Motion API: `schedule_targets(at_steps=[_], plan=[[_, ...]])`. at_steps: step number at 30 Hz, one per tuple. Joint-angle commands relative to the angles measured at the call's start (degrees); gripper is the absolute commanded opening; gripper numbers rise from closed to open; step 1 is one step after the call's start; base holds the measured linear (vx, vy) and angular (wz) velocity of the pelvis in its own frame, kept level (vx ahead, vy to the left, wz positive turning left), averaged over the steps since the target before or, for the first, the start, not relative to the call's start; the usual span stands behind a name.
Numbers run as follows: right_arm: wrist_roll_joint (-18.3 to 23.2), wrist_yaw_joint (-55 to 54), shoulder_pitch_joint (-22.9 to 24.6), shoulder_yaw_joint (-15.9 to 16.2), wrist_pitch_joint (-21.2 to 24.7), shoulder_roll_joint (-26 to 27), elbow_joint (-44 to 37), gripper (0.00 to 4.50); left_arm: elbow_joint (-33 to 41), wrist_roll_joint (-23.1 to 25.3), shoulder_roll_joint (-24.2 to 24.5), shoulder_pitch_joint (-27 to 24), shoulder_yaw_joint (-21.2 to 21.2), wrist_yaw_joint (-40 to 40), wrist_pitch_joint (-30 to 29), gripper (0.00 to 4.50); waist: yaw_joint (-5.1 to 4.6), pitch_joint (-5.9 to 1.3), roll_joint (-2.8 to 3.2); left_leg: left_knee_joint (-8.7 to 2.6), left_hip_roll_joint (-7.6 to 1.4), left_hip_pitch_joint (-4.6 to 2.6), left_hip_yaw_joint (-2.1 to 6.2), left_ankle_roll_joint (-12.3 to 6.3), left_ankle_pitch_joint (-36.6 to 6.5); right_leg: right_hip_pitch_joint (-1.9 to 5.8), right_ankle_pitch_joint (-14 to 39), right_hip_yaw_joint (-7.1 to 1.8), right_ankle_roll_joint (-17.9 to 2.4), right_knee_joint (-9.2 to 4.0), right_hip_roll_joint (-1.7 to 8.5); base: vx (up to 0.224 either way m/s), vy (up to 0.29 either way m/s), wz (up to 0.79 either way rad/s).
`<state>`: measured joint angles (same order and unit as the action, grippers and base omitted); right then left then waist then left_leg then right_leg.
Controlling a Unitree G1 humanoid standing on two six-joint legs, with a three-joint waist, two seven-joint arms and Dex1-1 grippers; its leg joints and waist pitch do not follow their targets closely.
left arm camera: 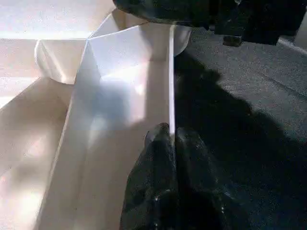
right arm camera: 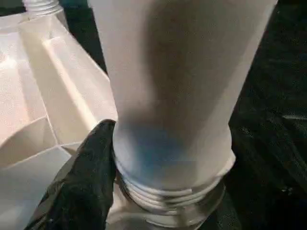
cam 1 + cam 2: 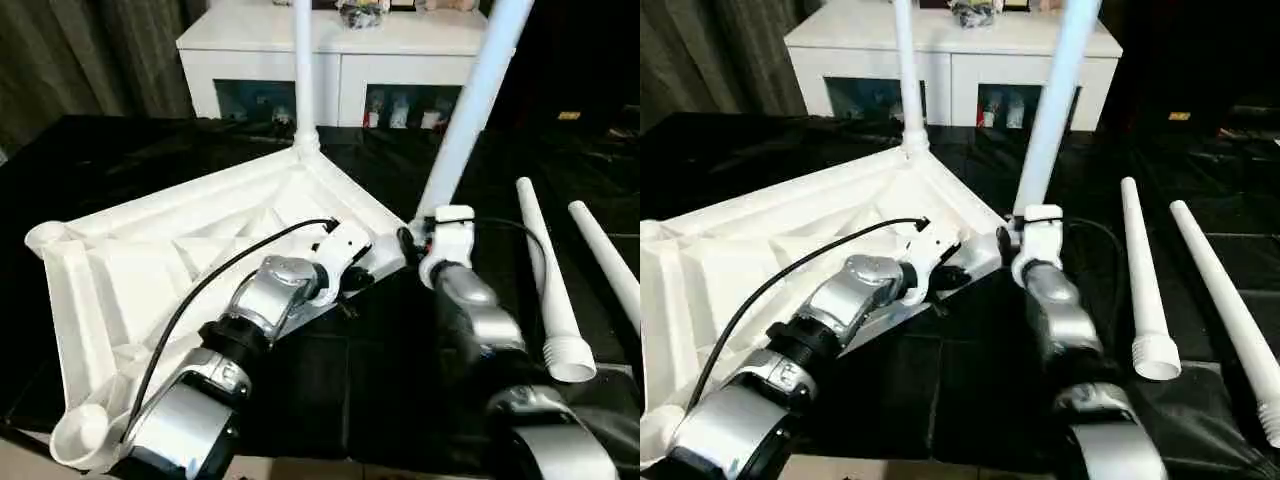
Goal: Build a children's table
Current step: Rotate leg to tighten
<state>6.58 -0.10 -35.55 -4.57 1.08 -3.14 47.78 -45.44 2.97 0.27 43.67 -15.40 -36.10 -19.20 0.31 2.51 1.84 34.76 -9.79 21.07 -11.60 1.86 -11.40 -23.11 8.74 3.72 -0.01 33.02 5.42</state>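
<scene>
Item one: my left gripper (image 3: 352, 283), fingers (image 1: 160, 158) pressed together on the thin upright rim of the children's table top (image 3: 150, 260). The rim wall runs straight away from my fingertips toward a round corner socket (image 1: 180, 36); ribbed white underside lies to one side of the pinch, black work table (image 3: 330, 370) cover to the other.

Item two: my right gripper (image 3: 418, 240), jaws standing wide around the thick lower end of a white leg (image 3: 470, 110). One black finger (image 2: 91, 167) lies against the tube just above its threaded collar (image 2: 168, 199); the opposite finger is hidden behind the tube. The collar sits at the mouth of the corner socket, threads still showing, and the leg leans away from me, up past the frame.

Item three: the table top lies upside down on the black cover, spreading away from my left fingers. A second leg (image 3: 303, 70) stands upright in the far corner socket, well beyond both grippers. Two empty sockets (image 3: 85, 430) sit on the near and far left corners.

Item four: two loose legs (image 3: 545, 270) lie side by side on the black cover, off to the outer side of my right gripper, well apart from it, wide ends toward me.

Item five: a white cabinet (image 3: 340, 50) with glass doors stands beyond the work table.
</scene>
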Motion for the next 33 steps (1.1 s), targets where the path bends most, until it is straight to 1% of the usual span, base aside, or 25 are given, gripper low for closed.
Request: schedule_targets(at_steps=[1,2,3,4,6,7,8,10,11,12,13,15,16,17,18,20,21,22,23,24,25,26,28,29,33], plan=[[0.98,3.63,-0.13,3.08,-1.85,6.4,1.0,3.44,-1.44,-0.06,-1.52,1.94,2.94,7.14,4.51,0.0,-0.09,-3.5,-1.33,-4.54,-2.7,-0.45,1.57,-3.83,-14.58,2.02,20.23,-1.88,-11.65,-4.37,3.22,0.0,0.0,0.0],[0.96,3.81,-0.15,3.09,-2.04,6.35,0.95,3.44,-1.47,0.09,-1.43,1.91,2.77,6.85,4.67,0.0,-0.52,-3.52,-1.49,-4.7,-2.58,0.14,1.82,-3.84,-14.47,2.59,20.17,-1.75,-11.28,-4.13,3.26,0.0,0.0,0.0],[0.84,3.91,-0.13,3.1,-2.59,6.02,0.61,3.5,-1.52,0.47,-1.11,1.81,2.24,6.0,5.5,0.0,-0.97,-3.68,-1.39,-4.76,-2.59,0.6,2.08,-4.07,-13.99,2.97,19.41,-1.62,-11.22,-3.96,3.36,0.0,0.0,0.0],[1.14,5.55,0.81,3.24,-2.72,4.76,-2.01,3.83,-0.57,0.83,-0.19,1.12,1.41,4.13,5.7,0.0,-1.14,-3.72,-1.1,-4.76,-2.69,0.63,2.16,-4.15,-13.63,2.95,18.75,-1.62,-11.51,-3.89,3.4,0.0,0.0,0.0],[1.13,6.22,1.08,3.15,-2.97,4.36,-2.7,3.87,-0.17,0.89,0.15,0.84,1.11,3.52,5.67,0.0,-0.84,-3.82,-1.22,-4.32,-2.81,-0.31,1.66,-4.88,-12.81,2.16,16.61,-1.83,-12.97,-4.1,3.4,0.0,0.0,0.0],[1.3,7.36,2.19,3.03,-2.62,3.19,-5.24,3.9,1.15,1.25,1.2,-0.05,0.13,1.7,6.48,0.0,-0.58,-3.81,-1.25,-4.3,-2.85,-0.33,1.54,-5.49,-12.02,2.26,14.93,-1.95,-13.79,-3.91,3.31,0.0,0.0,0.0],[1.35,8.22,2.81,3.16,-2.25,2.51,-6.56,4.01,1.83,1.35,1.7,-0.49,-0.24,0.89,6.59,0.0,-0.32,-3.91,-1.14,-4.25,-2.92,-0.05,1.53,-6.23,-10.1,2.56,12.51,-1.94,-14.34,-3.46,3.29,0.0,0.0,0.0],[1.46,10.97,5.33,3.56,-0.9,-0.21,-11.41,4.31,4.85,1.53,3.75,-2.32,-1.75,-3.01,6.93,0.0,-0.12,-3.92,-1.04,-4.2,-2.96,0.1,1.5,-7.12,-8.52,2.68,10.17,-1.93,-14.78,-3.06,3.11,0.0,0.0,0.0],[2.15,14.79,7.91,4.27,1.46,-3.27,-16.16,4.31,7.33,1.45,5.69,-3.85,-2.44,-5.64,6.16,0.0,0.02,-3.97,-1.07,-4.22,-3.03,0.11,1.56,-7.36,-8.25,2.77,9.6,-1.92,-14.82,-2.98,3.19,0.0,0.0,0.0],[2.15,14.79,7.91,4.27,1.46,-3.27,-16.16,4.35,7.33,1.45,5.69,-3.85,-2.44,-5.64,6.16,0.0,0.43,-4.2,-1.15,-4.0,-3.14,0.01,1.5,-8.21,-6.58,2.9,7.06,-2.0,-15.0,-2.56,3.13,0.0,0.0,0.0],[3.49,20.32,10.64,4.93,4.15,-6.59,-20.79,4.43,9.37,1.17,7.6,-5.27,-2.81,-8.73,6.28,0.0,0.52,-4.23,-1.17,-3.86,-3.02,0.19,1.47,-9.32,-4.78,2.99,4.84,-2.01,-15.73,-2.3,3.07,0.0,0.0,0.0],[4.32,25.98,13.21,5.75,5.94,-9.86,-24.91,4.43,11.03,0.58,9.36,-6.43,-3.39,-12.11,6.95,0.0,0.79,-4.28,-1.13,-3.69,-3.21,0.15,1.47,-9.95,-4.25,2.86,3.97,-2.05,-16.08,-2.15,3.14,0.0,0.0,0.0],[6.26,31.69,15.57,6.59,8.32,-12.98,-28.82,4.43,12.36,0.12,10.82,-7.26,-3.7,-14.28,6.44,0.0,0.95,-4.06,-1.13,-3.77,-3.23,0.14,1.42,-10.23,-4.7,2.8,4.67,-2.0,-16.16,-2.29,3.02,0.0,0.0,0.0],[6.58,32.59,15.95,6.73,8.67,-13.47,-29.43,4.43,12.56,0.05,11.05,-7.39,-3.75,-14.58,6.34,0.0,1.14,-3.99,-1.12,-3.83,-3.32,0.1,1.42,-10.18,-5.43,2.88,5.46,-2.03,-15.97,-2.4,3.06,0.0,0.0,0.0],[7.41,35.48,17.19,7.02,9.12,-15.62,-31.33,4.43,13.41,-0.51,12.06,-7.87,-3.92,-16.54,6.32,0.0,1.36,-3.85,-1.02,-3.96,-3.52,-0.11,1.35,-9.5,-6.84,2.48,7.64,-2.14,-15.61,-2.67,3.09,0.0,0.0,0.0],[8.34,39.0,18.81,7.24,10.03,-18.38,-33.98,4.43,14.78,-1.31,13.47,-8.53,-4.26,-19.06,6.21,0.0,1.61,-3.57,-1.18,-4.3,-3.46,-0.15,1.37,-7.3,-9.19,2.43,11.6,-2.19,-14.77,-3.04,3.05,0.0,0.0,0.0],[8.63,41.04,19.79,7.46,10.59,-20.13,-35.69,4.43,15.96,-1.6,14.55,-8.99,-4.76,-20.83,6.78,0.0,1.78,-3.49,-1.12,-4.39,-3.46,-0.29,1.42,-6.74,-10.2,2.38,13.04,-2.19,-14.39,-3.19,3.07,0.0,0.0,0.0],[9.28,44.01,20.82,7.87,11.48,-22.39,-37.46,4.43,17.03,-2.0,15.73,-9.32,-5.24,-22.92,6.65,0.0,1.72,-3.34,-1.14,-4.55,-3.56,-0.55,1.41,-5.36,-12.91,2.15,16.2,-2.3,-13.38,-3.51,3.1,0.0,0.0,0.0],[9.57,46.27,21.56,8.22,11.7,-24.2,-38.68,4.43,17.66,-2.12,16.64,-9.49,-5.66,-24.46,6.84,0.0,1.72,-3.34,-1.14,-4.55,-3.56,-0.55,1.41,-5.36,-12.91,2.15,16.2,-2.3,-13.38,-3.51,3.1,0.0,0.0,0.0],[9.8,47.72,22.11,8.35,12.24,-25.39,-39.81,4.43,18.18,-2.11,17.19,-9.66,-5.83,-25.5,6.9,0.0,1.72,-3.16,-1.11,-4.72,-3.49,-0.5,1.45,-4.77,-14.28,2.09,18.26,-2.32,-12.45,-3.81,3.07,0.0,0.0,0.0],[9.78,48.51,22.4,8.21,12.94,-26.48,-40.43,4.43,18.2,-1.89,17.66,-9.64,-6.0,-26.21,7.31,0.0,1.87,-3.1,-1.14,-4.77,-3.57,-0.77,1.45,-4.21,-14.97,1.84,19.61,-2.38,-11.9,-4.03,3.14,0.0,0.0,0.0],[9.9,49.7,22.68,7.31,14.19,-28.86,-41.37,4.43,18.22,-1.43,18.42,-9.53,-6.24,-27.21,7.92,0.0,1.87,-3.15,-1.18,-4.74,-3.51,-0.81,1.46,-3.77,-15.1,1.75,20.17,-2.4,-11.79,-4.12,3.19,0.0,0.0,0.0],[9.77,49.95,22.6,6.77,14.58,-29.93,-41.39,4.43,18.3,-1.3,18.78,-9.47,-6.39,-27.8,8.17,0.0,2.05,-3.2,-1.23,-4.79,-3.54,-0.77,1.5,-3.45,-14.49,1.8,19.82,-2.43,-11.69,-4.01,3.17,0.0,0.0,0.0],[9.3,49.43,22.02,5.92,13.67,-30.59,-40.42,4.43,19.0,-1.47,19.12,-9.54,-6.56,-28.74,8.46,0.0,2.1,-3.21,-1.06,-4.84,-3.59,-0.64,1.6,-3.15,-14.11,1.93,19.34,-2.42,-11.77,-3.92,3.26,0.0,0.0,0.0],[8.35,49.46,21.29,6.76,13.17,-30.96,-39.2,4.43,21.34,-2.66,19.42,-10.15,-7.26,-31.0,7.91,0.0,1.94,-3.36,-1.15,-4.71,-3.44,-0.41,1.6,-3.21,-13.33,2.08,17.63,-2.35,-12.17,-3.7,3.27,0.0,0.0,0.0]])
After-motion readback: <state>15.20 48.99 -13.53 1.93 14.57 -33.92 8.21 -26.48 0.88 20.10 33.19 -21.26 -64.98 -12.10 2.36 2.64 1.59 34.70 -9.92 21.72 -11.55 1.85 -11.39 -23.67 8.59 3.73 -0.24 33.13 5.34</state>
